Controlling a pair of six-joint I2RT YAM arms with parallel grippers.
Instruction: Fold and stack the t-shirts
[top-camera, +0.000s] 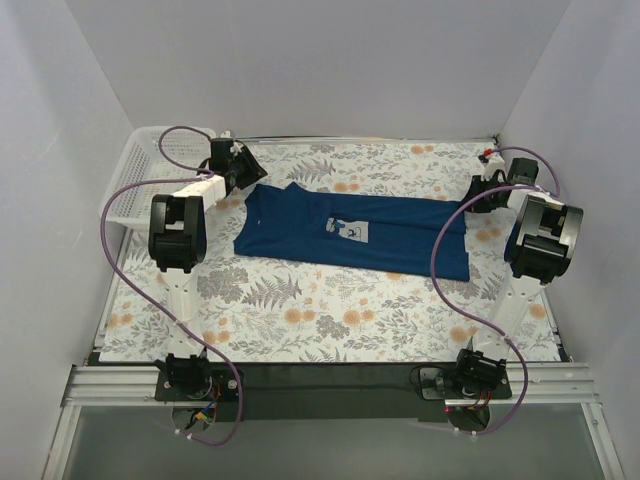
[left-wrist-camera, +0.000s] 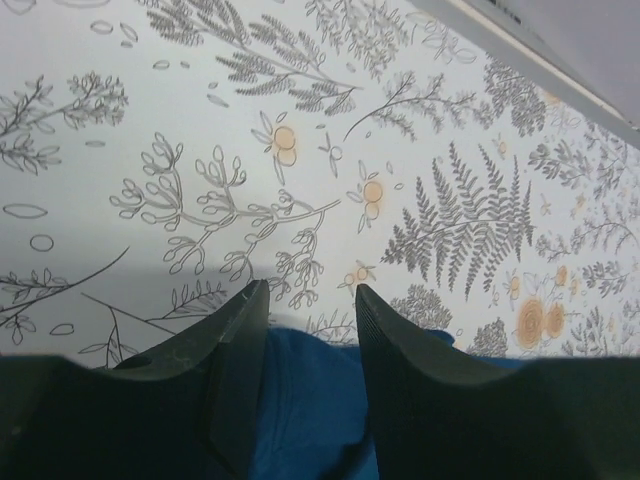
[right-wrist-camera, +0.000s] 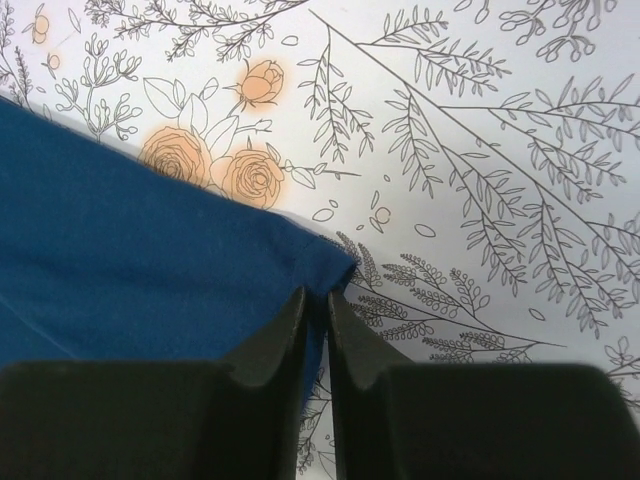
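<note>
**Blue t-shirt flat on a floral table, one gripper at each far corner**

The floral table fills the view. A blue t-shirt lies spread across its middle, a small white print facing up. A white basket sits at the far left edge. The left gripper stands with fingers parted over the shirt's far left edge. The right gripper opens at the far right corner, fingers nearly together by the cloth.

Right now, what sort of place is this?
Likely a lab test cell, not a home: plain white walls box in a floral-clothed table, an aluminium rail edges it, a blue t-shirt lies on it.
</note>
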